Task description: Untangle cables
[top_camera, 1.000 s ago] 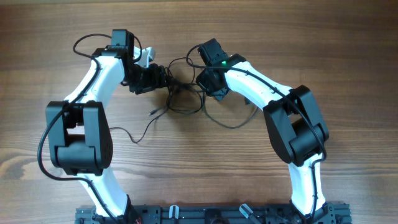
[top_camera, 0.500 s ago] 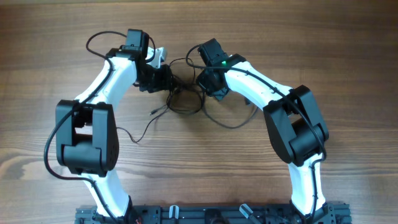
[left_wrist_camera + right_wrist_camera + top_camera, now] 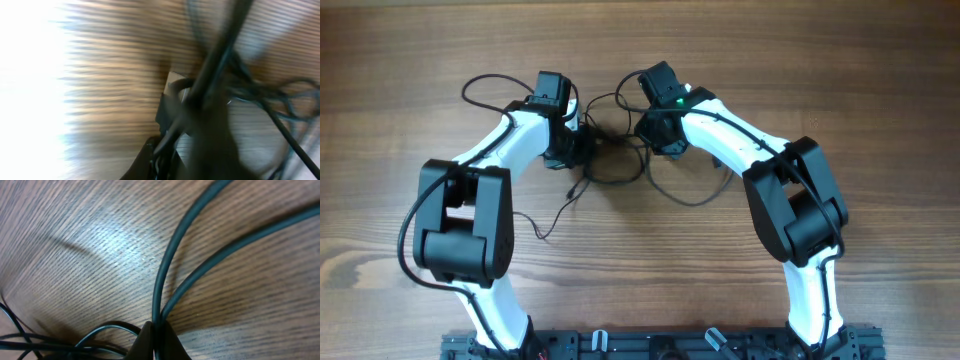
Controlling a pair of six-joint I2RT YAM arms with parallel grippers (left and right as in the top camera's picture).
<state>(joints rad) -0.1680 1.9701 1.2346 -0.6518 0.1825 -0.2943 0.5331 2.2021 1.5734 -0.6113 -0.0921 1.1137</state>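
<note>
From overhead, saw the cables (image 3: 616, 165) knotted on the tabletop (image 3: 880, 90), left claw (image 3: 586, 151) against the knot's left edge, right claw (image 3: 658, 145) at its right. Through left wrist, caught mostly blur: closed, grip unreadable. Through right wrist, found two of the cables pinched in shut tips.

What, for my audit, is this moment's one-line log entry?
left gripper: shut, hold unclear | right gripper: shut on thin black cables | cables: tangled

Grained matt wooden table (image 3: 100, 245), smooth black cables (image 3: 159, 287)
</note>
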